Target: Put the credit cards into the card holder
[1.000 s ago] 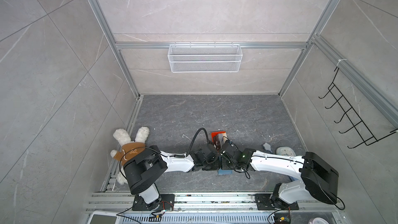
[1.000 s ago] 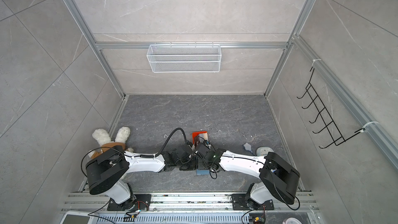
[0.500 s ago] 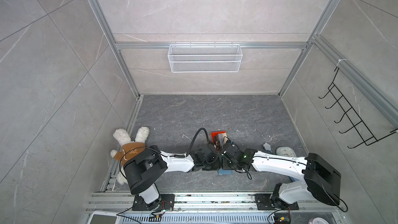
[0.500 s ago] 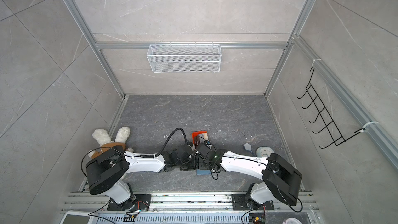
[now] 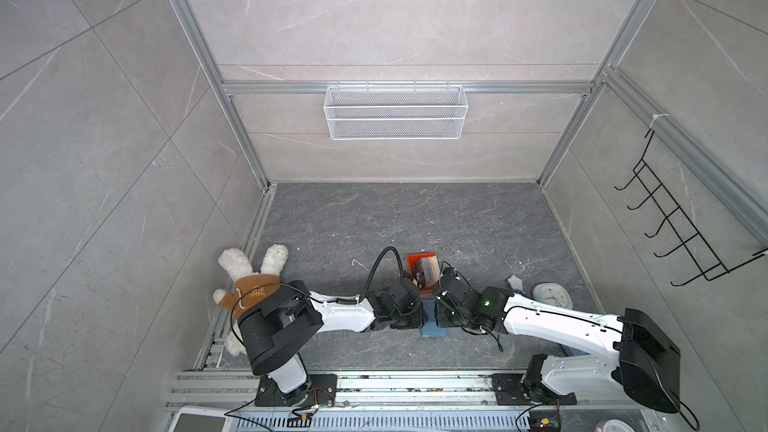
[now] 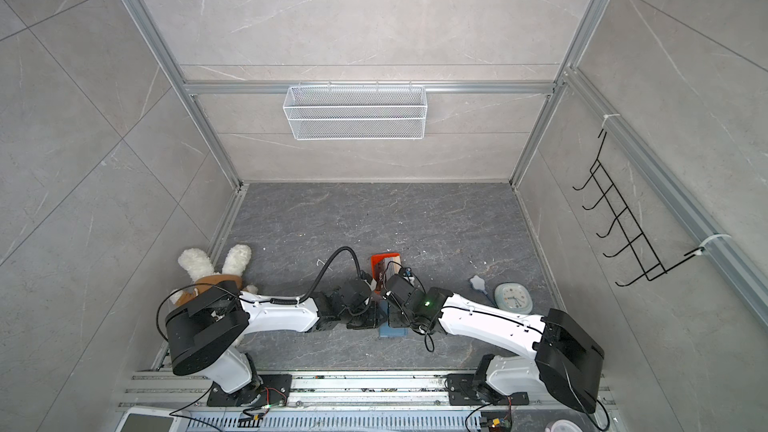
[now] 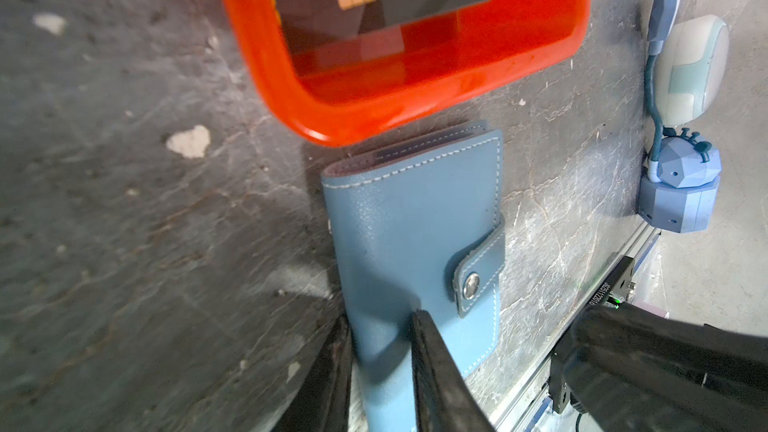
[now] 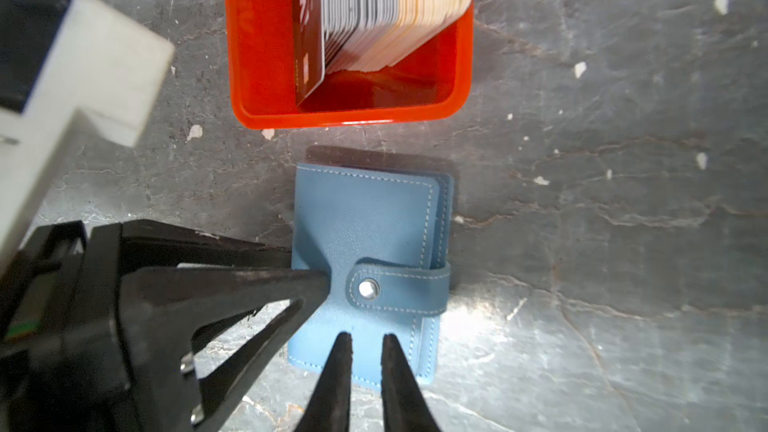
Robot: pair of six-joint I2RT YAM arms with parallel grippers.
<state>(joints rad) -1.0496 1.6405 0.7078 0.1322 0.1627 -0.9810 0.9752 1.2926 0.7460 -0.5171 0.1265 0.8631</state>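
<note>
- the card holder (image 8: 374,234) lies flat on the table (image 5: 374,222), near the front edge and about mid-way across, blue cover up, snap tab buttoned shut
- the orange tray (image 8: 257,35) sits just on the far side of it, and the right wrist view shows a thin strip of table between the two
- the credit cards (image 8: 386,6) are all in that tray, packed on edge and leaning, with a dark-faced one at the end of the stack
- the left gripper (image 7: 378,320) comes in from the left, jaws closed on the spine side of the card holder: one finger lies on top of the cover and the other sits tight against that edge
- the right gripper (image 8: 366,338) reaches in from the right, jaws just a crack apart with nothing between them; its tips are over the cover, and it's hard to say whether they actually touch it
- in both top views the two grippers nearly meet over the holder
- off to the sides: a plush rabbit (image 5: 249,280) at the left wall and a little clock (image 5: 550,296) on the right
</note>
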